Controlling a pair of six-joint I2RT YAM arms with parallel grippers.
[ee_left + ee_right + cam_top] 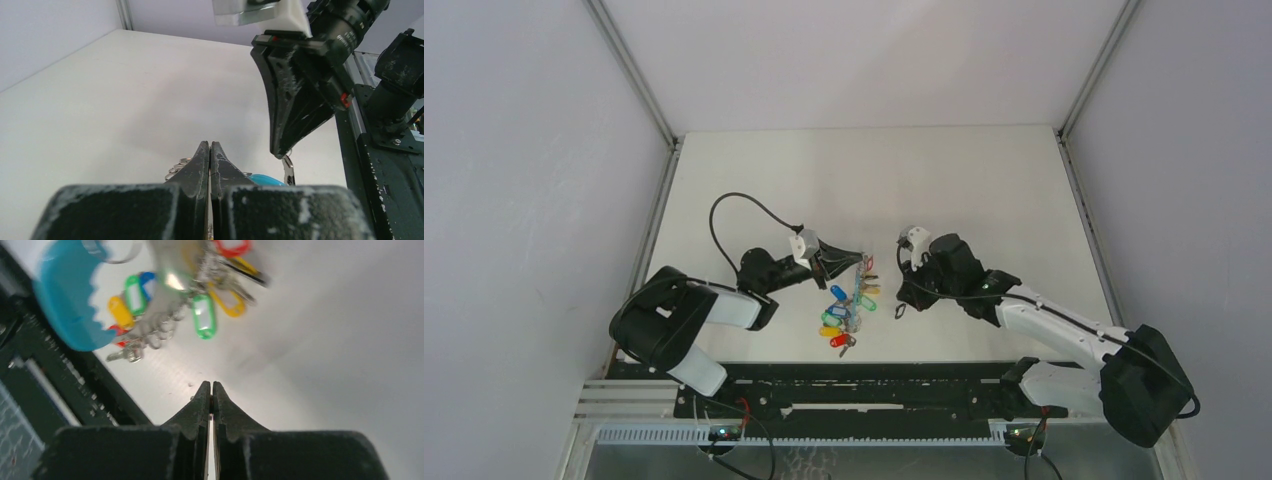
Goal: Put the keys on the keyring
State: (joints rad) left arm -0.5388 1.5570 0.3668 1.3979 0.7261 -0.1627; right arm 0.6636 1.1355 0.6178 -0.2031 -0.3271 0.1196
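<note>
Grey walls close in a white table. Near its front edge the keys lie in a bunch, with tags in blue, green, yellow, orange and red. The keyring shows only as a turquoise strip among them, its grey band hard to make out. The left gripper sits at the bunch's far end, fingers pressed together; whether it touches the bunch is unclear. The right gripper, closed on a small metal piece, points down just right of the bunch.

both arms bend inward toward each other; left gripper and right gripper have fingers pressed together.
</note>
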